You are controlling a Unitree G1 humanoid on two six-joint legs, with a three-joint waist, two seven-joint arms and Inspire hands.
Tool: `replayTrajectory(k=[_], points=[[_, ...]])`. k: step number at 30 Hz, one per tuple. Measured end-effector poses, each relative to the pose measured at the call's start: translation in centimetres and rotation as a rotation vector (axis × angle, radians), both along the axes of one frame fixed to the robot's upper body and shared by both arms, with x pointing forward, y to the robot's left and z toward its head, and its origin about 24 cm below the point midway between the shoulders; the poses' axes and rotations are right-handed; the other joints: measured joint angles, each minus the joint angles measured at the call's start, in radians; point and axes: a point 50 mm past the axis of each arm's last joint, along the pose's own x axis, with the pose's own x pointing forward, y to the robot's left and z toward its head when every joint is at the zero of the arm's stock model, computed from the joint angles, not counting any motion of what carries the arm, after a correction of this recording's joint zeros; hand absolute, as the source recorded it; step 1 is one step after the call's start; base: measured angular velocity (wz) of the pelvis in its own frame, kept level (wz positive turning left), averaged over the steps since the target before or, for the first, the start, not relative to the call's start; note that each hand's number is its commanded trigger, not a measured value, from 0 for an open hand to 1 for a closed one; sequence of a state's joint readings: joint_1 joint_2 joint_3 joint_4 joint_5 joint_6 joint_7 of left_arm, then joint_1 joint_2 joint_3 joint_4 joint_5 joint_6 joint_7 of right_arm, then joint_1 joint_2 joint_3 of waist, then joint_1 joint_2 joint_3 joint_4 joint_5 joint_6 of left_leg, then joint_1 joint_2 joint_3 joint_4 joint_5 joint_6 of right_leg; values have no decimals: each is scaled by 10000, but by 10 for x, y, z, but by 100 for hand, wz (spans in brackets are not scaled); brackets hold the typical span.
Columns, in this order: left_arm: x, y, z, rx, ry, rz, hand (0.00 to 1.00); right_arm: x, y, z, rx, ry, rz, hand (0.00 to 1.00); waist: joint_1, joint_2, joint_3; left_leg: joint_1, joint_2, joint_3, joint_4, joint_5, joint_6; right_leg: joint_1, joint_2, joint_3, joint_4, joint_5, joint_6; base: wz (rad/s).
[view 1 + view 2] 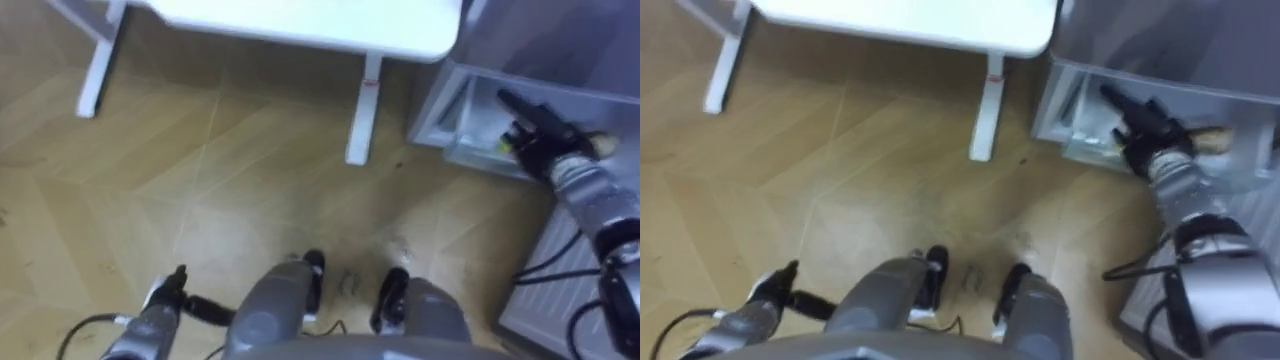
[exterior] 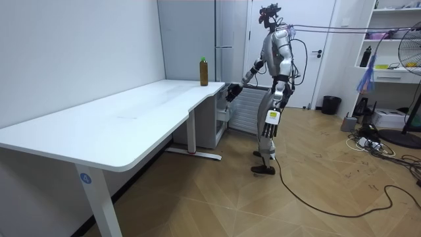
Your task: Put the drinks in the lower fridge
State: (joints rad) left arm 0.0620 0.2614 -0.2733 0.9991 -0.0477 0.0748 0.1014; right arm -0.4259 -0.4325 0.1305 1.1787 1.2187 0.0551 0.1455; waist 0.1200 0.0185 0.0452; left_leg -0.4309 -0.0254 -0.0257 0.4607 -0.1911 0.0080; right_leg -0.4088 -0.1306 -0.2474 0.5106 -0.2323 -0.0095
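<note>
While the robot is standing on the wooden floor [image 2: 217,197] between the end of the white table [image 2: 131,112] and the grey fridge, it is stretching its right hand [image 1: 542,138] into the open lower fridge [image 1: 470,110]. From where I am watching in the room, I see the arm reaching toward the room view's left, but the hand itself is too small and dark there to read. The eye views are bringing it closer: one of its fingers [image 1: 512,102] is pointing straight out into the compartment and the others are looking bunched together. I cannot tell if they are gripping something. A small pale thing [image 1: 603,144] is lying just beside the wrist, and I cannot tell what it is.

The left hand [image 1: 172,288] is hanging beside the leg with the fingers loose and almost straight, and it is holding nothing.

One brown bottle [image 2: 204,71] with a green cap is standing upright on the far corner of the table, just beside the fridge. The room view is giving this; the eye views are cutting the table top short of that corner. The open door [image 1: 545,290], with its ribbed inner side, is standing near the robot's right leg.
</note>
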Motion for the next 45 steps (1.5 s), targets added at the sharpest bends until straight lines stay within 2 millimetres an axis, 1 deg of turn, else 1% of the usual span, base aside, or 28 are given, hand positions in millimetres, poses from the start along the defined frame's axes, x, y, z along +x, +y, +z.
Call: replayTrajectory(k=[1, 3, 4, 5, 6, 7, 10, 12, 15, 17, 18, 20, 23, 24, 26, 29, 30, 33, 34, 37, 39, 41, 45], points=[[1, 0, 0, -7, -88, -38, 0, -3, -1, -2, -35, 67, -24, 0, -64, 10, -46, 112, 31, 43, -7, 0, 0, 131, 30, -16, -107, 29, 6, -13], [5, 1, 2, -18, -262, 25, 0, -6, -2, -4, -119, 116, -48, 0, -88, 3, -108, 304, 131, 198, -108, -4, 2, 307, 117, 9, -307, 128, -16, -19], [6, 2, 2, -15, -334, 164, 0, -10, -3, -7, -236, 255, 4, 0, -137, 1, -160, 491, 154, 211, -228, -2, 0, 495, 155, -2, -468, 175, -18, -8], [5, 4, 2, 31, -331, 280, 0, -17, -4, -12, -349, 500, 52, 0, -206, -17, -270, 669, 147, 207, -342, -2, 0, 661, 164, -10, -567, 176, -11, -3], [5, 5, 2, 51, -334, 333, 0, -21, -5, -14, -399, 635, 72, 0, -234, -11, -303, 787, 149, 198, -409, -1, 0, 797, 182, -21, -657, 190, 8, 0], [3, 7, 2, 67, -333, 504, 0, -27, -5, -19, -456, 845, 84, 0, -336, -1, -330, 1004, 153, 185, -575, -1, 0, 1040, 223, -10, -833, 214, 41, 0], [-1, 11, 2, 139, -296, 709, 0, -41, -11, -26, -341, 1105, -316, 0, -481, -8, -346, 1479, 154, 179, -923, 5, 7, 1528, 305, 41, -1238, 305, 102, -3], [-5, 13, 2, 193, -255, 737, 0, -47, -10, -30, -341, 1305, -312, 0, -585, -58, -347, 1810, 159, 209, -1144, 14, 15, 1849, 345, 80, -1457, 340, 138, -6], [-15, 15, 1, 190, -181, 931, 0, -62, -2, -43, -597, 1833, 39, 0, -788, -193, -420, 2430, 173, 244, -1588, 34, 19, 2476, 433, 101, -1935, 386, 207, -1], [-23, 14, -1, 245, -103, 985, 0, -79, 8, -57, -537, 2364, 277, 0, -944, -278, -450, 2849, 192, 232, -1808, 33, 17, 2993, 480, -29, -2365, 453, 236, 5], [-25, 14, -1, 261, -105, 999, 0, -85, 9, -61, -546, 2543, 330, 0, -934, -296, -443, 2967, 187, 235, -1898, 33, 18, 3094, 485, -31, -2423, 458, 245, 0], [-32, 16, -1, 412, -35, 929, 0, -105, 11, -71, -753, 3214, 650, 0, -929, -332, -423, 3290, 160, 243, -2099, 33, 19, 3406, 478, -43, -2592, 452, 280, 0], [-33, 17, -1, 531, -94, 1004, 0, -121, 12, -77, -1127, 3774, 1094, 0, -951, -354, -407, 3421, 148, 254, -2196, 33, 19, 3527, 475, -26, -2678, 443, 296, 0], [-30, 18, 0, 635, -222, 1044, 0, -128, 16, -81, -1288, 4021, 1374, 0, -956, -377, -396, 3514, 157, 273, -2259, 33, 19, 3598, 495, 10, -2722, 442, 297, -6], [-32, 15, -1, 563, -209, 1072, 0, -141, 23, -88, -1398, 4474, 1853, 0, -951, -384, -369, 3733, 162, 317, -2369, 32, 19, 3756, 504, 37, -2781, 440, 301, -7], [-32, 13, -2, 515, -274, 1089, 0, -155, 31, -96, -1275, 4878, 2074, 0, -958, -397, -345, 4044, 166, 370, -2543, 28, 20, 4027, 514, 44, -2899, 429, 319, -4], [-32, 13, -1, 512, -290, 1145, 0, -157, 33, -96, -1258, 4927, 2122, 0, -974, -390, -339, 4083, 172, 380, -2582, 24, 19, 4061, 520, 41, -2910, 426, 324, 0], [-33, 14, -1, 725, -324, 1024, 0, -169, 38, -101, -1555, 5413, 2855, 0, -994, -388, -340, 4145, 183, 436, -2599, -14, 26, 4147, 534, 72, -2937, 422, 330, -3], [-33, 14, -1, 739, -306, 999, 0, -175, 42, -104, -1553, 5638, 3071, 0, -986, -388, -339, 4229, 184, 476, -2646, -15, 27, 4211, 564, 172, -2980, 420, 338, -8], [-41, 11, -4, 706, -65, 1019, 0, -189, 50, -110, -1287, 6027, 3148, 0, -993, -368, -355, 4285, 194, 496, -2686, -19, 25, 4271, 610, 261, -3095, 440, 366, -6], [-44, 7, -5, 695, 20, 884, 0, -196, 54, -112, -1177, 6187, 3206, 0, -1029, -356, -365, 4346, 194, 499, -2720, -17, 26, 4285, 615, 270, -3120, 448, 370, 0], [-48, 2, -7, 542, 86, 1155, 0, -204, 60, -115, -1012, 6380, 3330, 0, -1142, -345, -372, 4473, 199, 492, -2808, -15, 24, 4468, 638, 274, -3245, 453, 370, 0], [-49, -2, -9, 468, 133, 1342, 0, -213, 64, -118, -1064, 6815, 3710, 0, -1165, -325, -400, 4760, 204, 513, -2968, -15, 22, 4653, 650, 315, -3273, 448, 378, -3]])
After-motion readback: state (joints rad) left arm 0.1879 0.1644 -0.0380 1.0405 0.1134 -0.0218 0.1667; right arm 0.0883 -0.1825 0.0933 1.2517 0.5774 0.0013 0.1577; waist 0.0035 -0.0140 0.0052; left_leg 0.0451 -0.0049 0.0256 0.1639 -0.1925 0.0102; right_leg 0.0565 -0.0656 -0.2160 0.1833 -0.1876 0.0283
